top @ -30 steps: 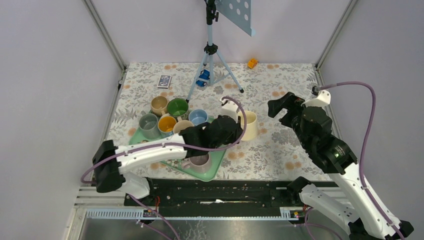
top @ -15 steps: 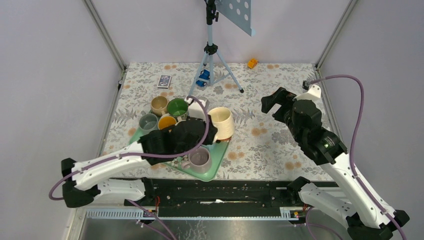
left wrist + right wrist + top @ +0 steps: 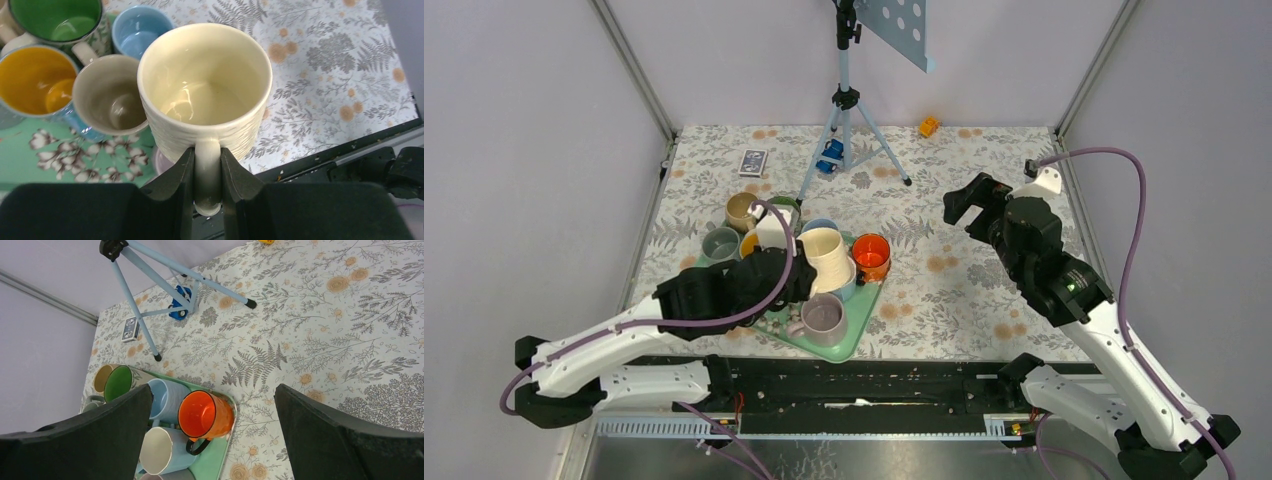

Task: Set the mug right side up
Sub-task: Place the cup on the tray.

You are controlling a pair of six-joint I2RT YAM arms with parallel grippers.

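Cream ribbed mug (image 3: 205, 85), handle pinched in left claw (image 3: 207, 161), over tray (image 3: 30, 165)

Mug (image 3: 826, 255) above tray (image 3: 860, 322) among other mugs (image 3: 722, 245), tripod (image 3: 845, 100) behind on table (image 3: 984, 290).

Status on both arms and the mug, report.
Left gripper shut on cream mug by its handle, mouth facing wrist camera. Right gripper open, empty, off to the side. Other mugs crowd the tray beneath.
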